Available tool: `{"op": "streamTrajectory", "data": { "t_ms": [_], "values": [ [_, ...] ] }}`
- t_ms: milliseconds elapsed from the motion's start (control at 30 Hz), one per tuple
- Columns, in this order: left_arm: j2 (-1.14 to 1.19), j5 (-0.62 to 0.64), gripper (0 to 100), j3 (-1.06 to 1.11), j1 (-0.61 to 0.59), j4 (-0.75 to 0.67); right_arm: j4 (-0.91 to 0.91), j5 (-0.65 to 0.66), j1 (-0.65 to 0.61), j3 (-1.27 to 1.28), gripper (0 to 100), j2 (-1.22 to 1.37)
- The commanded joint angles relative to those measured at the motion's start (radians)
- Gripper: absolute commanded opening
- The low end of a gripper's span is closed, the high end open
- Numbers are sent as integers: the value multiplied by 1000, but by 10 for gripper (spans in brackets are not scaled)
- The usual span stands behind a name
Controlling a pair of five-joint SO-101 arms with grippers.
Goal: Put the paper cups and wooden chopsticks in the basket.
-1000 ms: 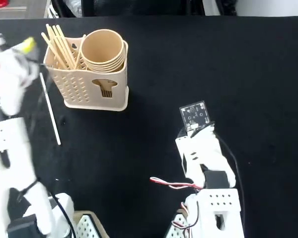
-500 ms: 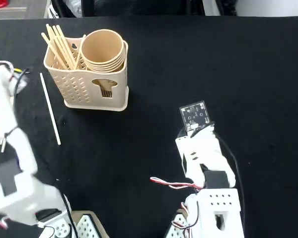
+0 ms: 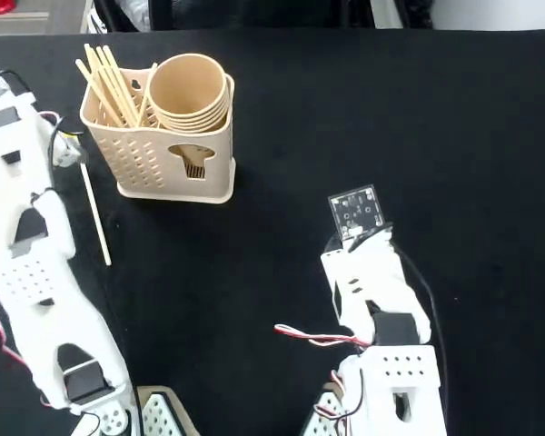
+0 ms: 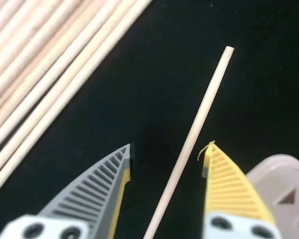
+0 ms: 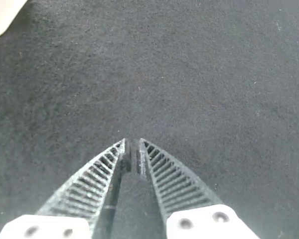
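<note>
A cream perforated basket [image 3: 173, 159] stands at the back left of the black table. It holds a stack of paper cups [image 3: 189, 91] and a bundle of wooden chopsticks [image 3: 109, 86]. One loose chopstick [image 3: 95, 218] lies on the table left of the basket. My left gripper [image 4: 169, 145] hangs open over that chopstick's [image 4: 204, 99] far end, one finger on each side, not touching it. The bundled chopsticks [image 4: 50, 64] run past just beyond. My right gripper [image 5: 132, 145] is shut on nothing, low over bare cloth at the table's middle front.
The left arm [image 3: 32, 263] stretches along the table's left edge. The right arm [image 3: 377, 309] stands at the front centre with its camera board [image 3: 356, 211] on top. A basket corner [image 4: 281, 184] lies close beside my left gripper's yellow finger.
The left arm has swung in from the left edge and lowered its gripper over the loose chopstick's far end. The right arm has not moved.
</note>
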Motion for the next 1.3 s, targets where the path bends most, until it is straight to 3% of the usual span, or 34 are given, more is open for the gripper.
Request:
{"op": "streamTrajectory", "data": {
  "t_ms": [0, 267, 500, 767, 1133, 1267],
  "values": [
    [49, 21, 239, -127, 16, 3, -18, 11, -6, -7, 42, -15],
    [155, 20, 230, -179, 13, 3, -15, 11, -6, -8, 42, -15],
    [153, 17, 48, -182, 5, 3, -15, 11, -6, -8, 42, -15],
    [152, -98, 29, -182, 5, 14, -14, 11, -6, -7, 42, -15],
    [-80, -153, 29, -503, 4, 439, -15, 11, -5, -7, 42, -15],
    [-238, -241, 29, -392, 8, 479, -17, 11, -5, -5, 42, -15]
  ]
}}
